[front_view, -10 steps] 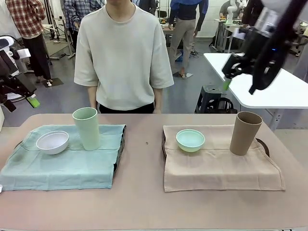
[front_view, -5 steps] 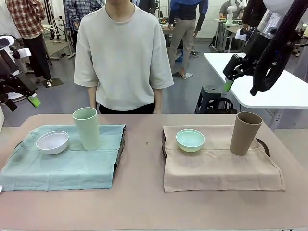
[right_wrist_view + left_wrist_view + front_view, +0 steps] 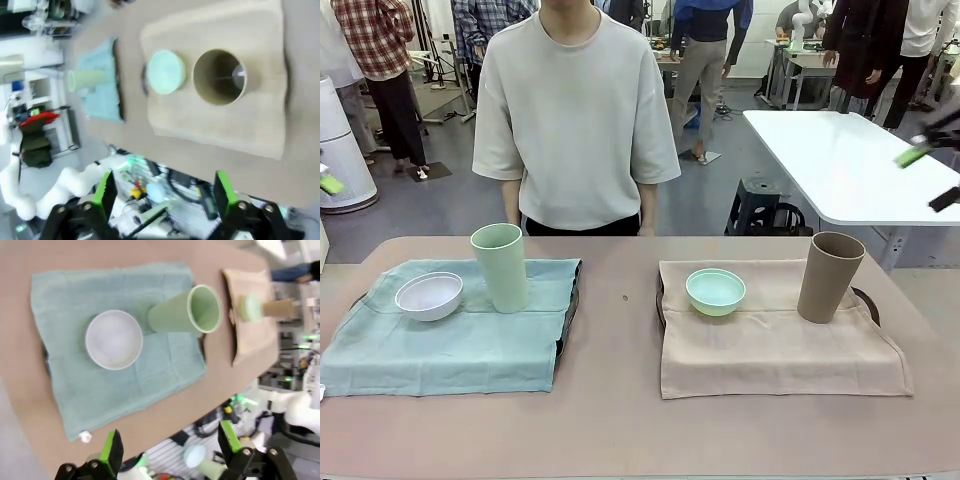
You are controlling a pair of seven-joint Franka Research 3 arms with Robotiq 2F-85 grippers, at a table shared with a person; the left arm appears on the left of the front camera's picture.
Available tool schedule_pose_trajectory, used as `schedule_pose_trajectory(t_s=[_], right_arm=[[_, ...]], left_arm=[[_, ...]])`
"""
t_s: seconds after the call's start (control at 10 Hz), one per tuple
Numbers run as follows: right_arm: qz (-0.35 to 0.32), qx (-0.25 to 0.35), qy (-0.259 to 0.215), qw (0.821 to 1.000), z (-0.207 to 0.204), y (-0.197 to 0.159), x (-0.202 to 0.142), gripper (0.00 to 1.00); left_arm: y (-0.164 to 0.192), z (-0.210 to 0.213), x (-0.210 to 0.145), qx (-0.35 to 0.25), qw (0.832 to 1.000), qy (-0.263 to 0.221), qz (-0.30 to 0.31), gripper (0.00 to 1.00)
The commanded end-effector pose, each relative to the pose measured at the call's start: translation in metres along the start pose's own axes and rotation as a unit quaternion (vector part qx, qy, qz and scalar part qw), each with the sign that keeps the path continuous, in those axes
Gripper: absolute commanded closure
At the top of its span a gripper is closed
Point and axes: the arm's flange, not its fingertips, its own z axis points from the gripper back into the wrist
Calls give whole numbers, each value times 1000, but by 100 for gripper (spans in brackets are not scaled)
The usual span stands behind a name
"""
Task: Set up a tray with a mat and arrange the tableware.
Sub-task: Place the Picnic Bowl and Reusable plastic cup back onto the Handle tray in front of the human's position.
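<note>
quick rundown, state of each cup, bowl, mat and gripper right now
Tall pale green cup: upright, empty, on teal mat.
Small white bowl: upright, empty, on teal mat.
Teal cloth mat: spread over left tray.
Mint green bowl: upright, empty, on beige mat.
Tall brown cup: upright, empty.
Beige cloth mat: spread over right tray.
Left gripper: open, holding nothing.
Right gripper: open, holding nothing.

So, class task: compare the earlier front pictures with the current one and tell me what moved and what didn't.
Both arms pulled up and outward: the right hand has gone from above the brown cup to the right edge, the left hand to the left edge. Both are open, holding nothing. The white bowl, pale green cup, mint green bowl and both mats stayed put.
</note>
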Motion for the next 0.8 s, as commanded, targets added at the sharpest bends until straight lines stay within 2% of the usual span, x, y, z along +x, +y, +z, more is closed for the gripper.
schedule_pose_trajectory(t_s=[0.0, 0.2, 0.4, 0.6, 0.7], right_arm=[[-12, 95, -1, 995, 12, -30, -16, 0], [-30, 170, -17, 985, 30, -75, -39, 0], [-41, 213, -32, 976, 35, -106, -58, 0], [-43, 233, -41, 971, 34, -118, -72, 0], [-39, 229, -46, 972, 33, -111, -75, 0]], left_arm=[[19, 22, -4, -81, 997, -13, 3, 0], [44, 44, -27, -137, 990, -37, 19, 0], [64, 60, -47, -172, 982, -70, 29, 0], [71, 65, -57, -175, 980, -81, 45, 0], [68, 62, -54, -170, 981, -84, 47, 0]])
